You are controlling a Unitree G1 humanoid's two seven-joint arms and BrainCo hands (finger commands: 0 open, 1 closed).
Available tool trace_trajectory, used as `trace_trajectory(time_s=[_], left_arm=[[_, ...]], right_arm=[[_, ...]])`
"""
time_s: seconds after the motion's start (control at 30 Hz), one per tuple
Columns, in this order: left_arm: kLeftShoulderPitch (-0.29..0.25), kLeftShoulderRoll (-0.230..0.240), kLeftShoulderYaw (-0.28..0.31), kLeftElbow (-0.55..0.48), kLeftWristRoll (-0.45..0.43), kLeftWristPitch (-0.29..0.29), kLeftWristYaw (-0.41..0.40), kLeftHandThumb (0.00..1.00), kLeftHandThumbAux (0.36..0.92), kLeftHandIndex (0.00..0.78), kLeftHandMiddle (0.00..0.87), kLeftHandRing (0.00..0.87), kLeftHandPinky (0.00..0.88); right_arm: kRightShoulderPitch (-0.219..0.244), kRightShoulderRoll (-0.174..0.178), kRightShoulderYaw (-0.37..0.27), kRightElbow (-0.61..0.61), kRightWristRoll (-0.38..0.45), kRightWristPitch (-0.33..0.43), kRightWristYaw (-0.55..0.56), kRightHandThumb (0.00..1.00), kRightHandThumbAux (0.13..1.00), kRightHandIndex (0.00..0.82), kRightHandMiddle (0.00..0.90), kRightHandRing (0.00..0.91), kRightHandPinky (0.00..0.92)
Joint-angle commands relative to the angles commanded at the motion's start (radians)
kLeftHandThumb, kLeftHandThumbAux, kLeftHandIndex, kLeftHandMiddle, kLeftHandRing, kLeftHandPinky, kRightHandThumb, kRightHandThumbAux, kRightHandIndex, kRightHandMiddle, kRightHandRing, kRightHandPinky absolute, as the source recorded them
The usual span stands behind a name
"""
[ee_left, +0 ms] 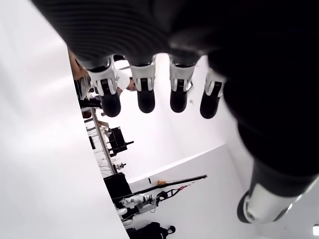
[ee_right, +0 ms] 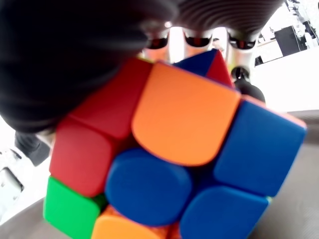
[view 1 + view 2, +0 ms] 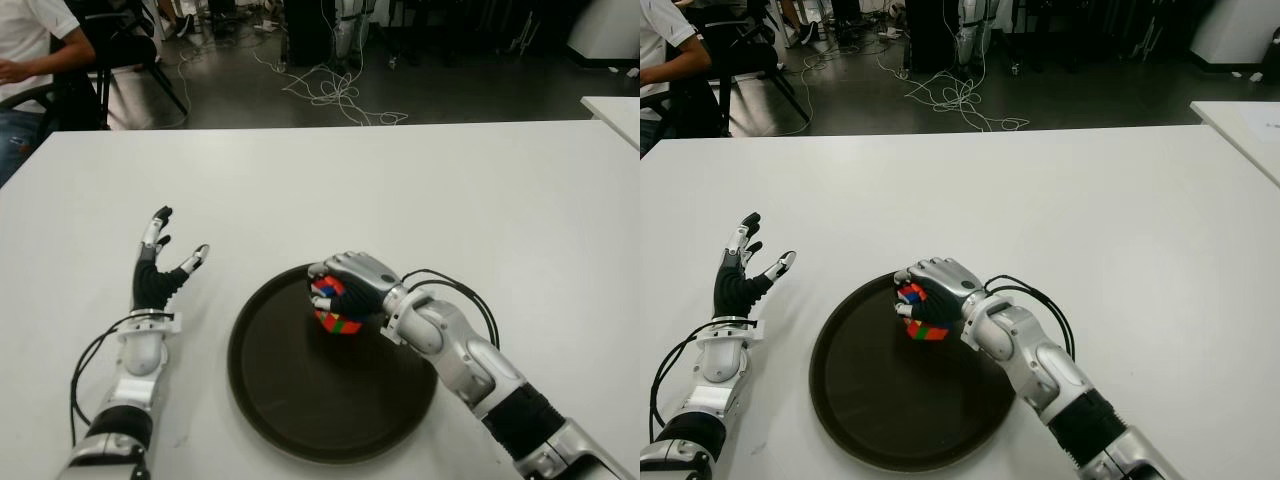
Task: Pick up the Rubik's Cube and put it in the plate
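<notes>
Dark round plate sits nearest, under and in front of the right hand. Right hand has its fingers curled tight around the Rubik's Cube, gripping it from the right side over the far part of the plate; whether the cube touches the plate surface can't be told. Right wrist view shows red, orange, blue and green stickers close up with the fingers wrapped over the top. Left hand shows left of the plate over the white table, fingers spread and pointing away, holding nothing. Beyond the hands, bare table, then dark floor with loose cables and a seated person at far left.
</notes>
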Motion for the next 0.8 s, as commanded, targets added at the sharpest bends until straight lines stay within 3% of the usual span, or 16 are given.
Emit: trace_trajectory(time_s=[0.33,0.5,0.53,0.6,0.63,0.7,0.8], left_arm=[[-0.002,-0.001,0.000,0.004,-0.002,0.009,0.004,0.447,0.705,0.030,0.061,0.026,0.000],[-0.001,-0.004,-0.001,0.000,0.001,0.008,0.010,0.454,0.708,0.029,0.066,0.031,0.000],[0.000,-0.005,-0.002,-0.003,0.002,0.007,0.012,0.457,0.708,0.030,0.062,0.030,0.001],[0.001,-0.006,-0.002,-0.005,0.003,0.007,0.014,0.462,0.708,0.030,0.057,0.029,0.002],[0.002,-0.006,-0.003,-0.008,0.004,0.006,0.014,0.463,0.708,0.030,0.056,0.029,0.003],[0.003,-0.006,-0.005,-0.013,0.005,0.004,0.014,0.470,0.713,0.031,0.059,0.029,0.003],[0.005,-0.005,-0.006,-0.018,0.008,0.003,0.016,0.476,0.717,0.034,0.062,0.030,0.007]], right_arm=[[0.035,0.016,-0.022,-0.026,0.016,-0.007,-0.062,0.698,0.726,0.433,0.748,0.748,0.730],[0.049,0.028,-0.040,-0.026,0.079,-0.041,-0.066,0.680,0.740,0.420,0.675,0.700,0.686],[0.051,0.029,-0.044,-0.025,0.100,-0.051,-0.057,0.435,0.769,0.325,0.514,0.544,0.536],[0.051,0.029,-0.048,-0.024,0.121,-0.061,-0.048,0.222,0.796,0.241,0.374,0.409,0.405],[0.051,0.029,-0.051,-0.020,0.150,-0.069,-0.027,0.178,0.802,0.224,0.344,0.381,0.378],[0.048,0.028,-0.056,-0.016,0.198,-0.078,0.010,0.072,0.799,0.116,0.169,0.184,0.167],[0.041,0.023,-0.057,-0.012,0.240,-0.086,0.051,0.023,0.811,0.043,0.061,0.064,0.060]])
